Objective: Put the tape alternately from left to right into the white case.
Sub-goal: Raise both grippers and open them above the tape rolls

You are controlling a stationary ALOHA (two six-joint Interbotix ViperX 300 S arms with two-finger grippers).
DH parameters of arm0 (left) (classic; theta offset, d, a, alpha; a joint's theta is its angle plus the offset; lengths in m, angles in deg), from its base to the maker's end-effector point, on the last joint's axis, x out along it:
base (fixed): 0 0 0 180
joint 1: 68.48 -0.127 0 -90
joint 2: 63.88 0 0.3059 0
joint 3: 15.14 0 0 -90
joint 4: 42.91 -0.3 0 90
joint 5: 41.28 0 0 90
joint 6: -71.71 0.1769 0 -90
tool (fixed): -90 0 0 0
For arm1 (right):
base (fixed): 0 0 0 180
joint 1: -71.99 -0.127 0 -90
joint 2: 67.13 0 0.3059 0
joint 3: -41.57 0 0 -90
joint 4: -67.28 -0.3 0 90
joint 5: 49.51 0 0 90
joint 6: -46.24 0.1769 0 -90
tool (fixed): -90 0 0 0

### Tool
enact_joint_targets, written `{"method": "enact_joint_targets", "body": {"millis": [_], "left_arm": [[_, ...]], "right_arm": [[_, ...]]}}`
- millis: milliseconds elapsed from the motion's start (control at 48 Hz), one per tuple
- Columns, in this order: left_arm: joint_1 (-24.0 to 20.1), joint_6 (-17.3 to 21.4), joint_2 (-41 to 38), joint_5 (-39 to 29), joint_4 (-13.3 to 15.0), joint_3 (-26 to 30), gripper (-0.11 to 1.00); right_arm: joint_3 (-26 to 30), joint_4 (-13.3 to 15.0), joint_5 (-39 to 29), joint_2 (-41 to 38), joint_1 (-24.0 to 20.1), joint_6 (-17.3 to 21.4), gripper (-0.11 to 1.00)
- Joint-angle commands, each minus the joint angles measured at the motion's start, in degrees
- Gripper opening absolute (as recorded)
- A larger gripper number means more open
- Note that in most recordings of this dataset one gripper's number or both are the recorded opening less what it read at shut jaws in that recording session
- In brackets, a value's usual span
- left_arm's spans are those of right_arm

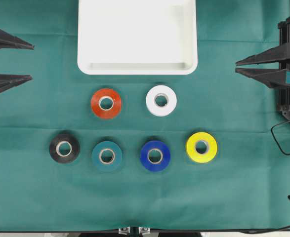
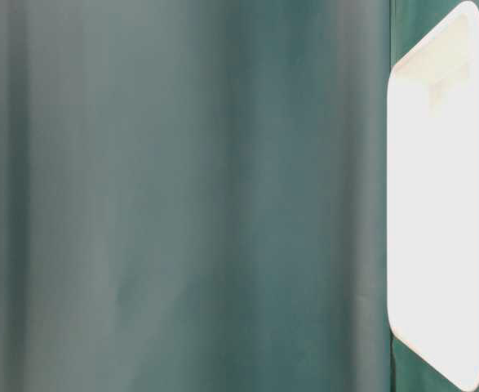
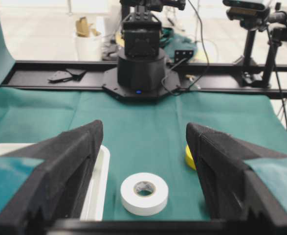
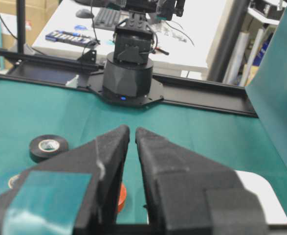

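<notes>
The white case lies at the table's far middle with nothing in it; its pale wall faces the table-level view. Just in front of it lie the red-orange tape and the white tape. Nearer still are the black, teal, blue and yellow rolls. My left gripper hovers at the left edge, wide open and empty, framing the white roll beside the case rim. My right gripper waits at the right edge, shut apart from a thin slit, empty.
Green cloth covers the table. A black cable loops at the right edge below the right arm. Each wrist view faces the opposite arm's base on a black rail. The black roll lies to the left of the right gripper's fingers.
</notes>
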State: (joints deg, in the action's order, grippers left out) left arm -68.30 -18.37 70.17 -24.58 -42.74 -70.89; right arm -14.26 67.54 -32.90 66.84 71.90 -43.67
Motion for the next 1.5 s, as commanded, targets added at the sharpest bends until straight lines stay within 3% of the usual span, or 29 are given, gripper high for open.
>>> {"method": "enact_joint_targets", "body": {"millis": [0,42,167,312,917,1104,1208,1292,1438,1479], "left_arm": [[0.88,-0.26,0.0,0.62,1.41,-0.09,0.24],[1.23,-0.26,0.09,0.7,1.41,-0.09,0.23],[1.85,-0.26,0.09,0.79,1.41,0.0,0.0],[1.93,-0.26,0.09,0.7,1.41,0.09,-0.1],[3.6,0.18,-3.52,0.79,1.41,0.35,-0.1],[3.6,-0.09,-3.25,0.79,1.41,0.0,0.08],[3.6,-0.09,-3.25,0.79,1.41,0.0,0.34],[3.6,-0.09,-3.34,0.79,1.41,0.0,0.57],[3.6,-0.09,-3.69,0.79,1.41,0.0,0.63],[3.6,-0.09,-3.78,0.79,1.41,-0.09,0.64]], "right_arm": [[0.09,-0.09,0.7,-0.26,-0.35,0.44,0.24],[-0.09,-0.09,0.79,-0.26,-0.35,0.62,0.22],[-0.26,-0.09,0.7,-0.35,-0.35,1.41,0.01],[-0.26,0.09,0.79,-0.26,-0.35,1.49,0.0],[-0.09,0.09,0.88,-3.43,-0.35,1.67,0.0],[-0.18,0.09,1.05,-3.6,-0.26,1.67,0.01],[-0.44,0.09,1.05,-3.52,-0.35,1.58,0.17],[-0.62,0.09,1.14,-3.52,-0.35,1.58,0.4],[-0.88,0.09,1.05,-3.6,-0.35,1.67,0.82],[-0.88,0.09,1.05,-3.6,-0.26,1.67,0.86]]}}
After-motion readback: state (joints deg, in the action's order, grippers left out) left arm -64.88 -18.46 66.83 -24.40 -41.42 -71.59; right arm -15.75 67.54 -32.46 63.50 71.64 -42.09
